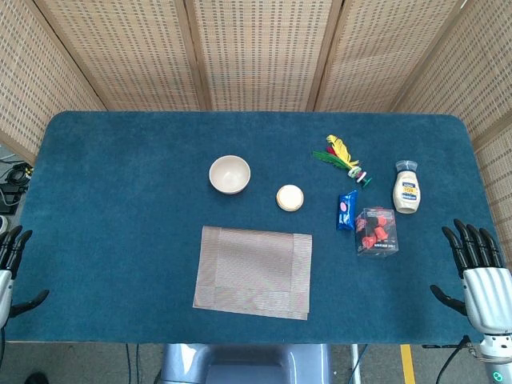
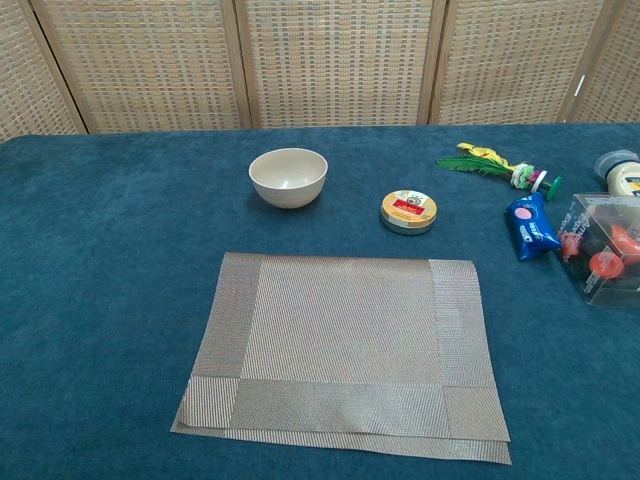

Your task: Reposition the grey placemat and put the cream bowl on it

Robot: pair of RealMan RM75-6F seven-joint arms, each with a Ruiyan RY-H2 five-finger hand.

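Both hands sit idle at the near corners of the table (image 1: 104, 160) as I look in — the left hand (image 1: 11, 258) at the near-left edge with its fingers spread and nothing in them, the right hand (image 1: 478, 268) at the near-right edge, fingers likewise apart and empty. Neither shows in the chest view, which tells me they are parked wide and well back from the work. The grey placemat (image 1: 254, 271) lies flat near the front edge, a little left of centre and slightly skewed to the table's edge (in the chest view a second edge peeks out along its near side, so it may be doubled or two mats stacked; I cannot tell which). The cream bowl (image 1: 230, 174) stands upright on the cloth beyond the mat, well apart from it and empty. A small round tin (image 1: 290, 198) sits just right of the bowl; further right are a blue packet (image 1: 346, 210), a clear box with red pieces (image 1: 376, 231), a mayonnaise bottle (image 1: 406, 188) and a feathered shuttlecock (image 1: 342, 155) — all clear of the mat. I judge the task not yet begun: the mat wants shifting first, since the bowl needs its final spot ready. My left hand looks the better placed for the bowl.
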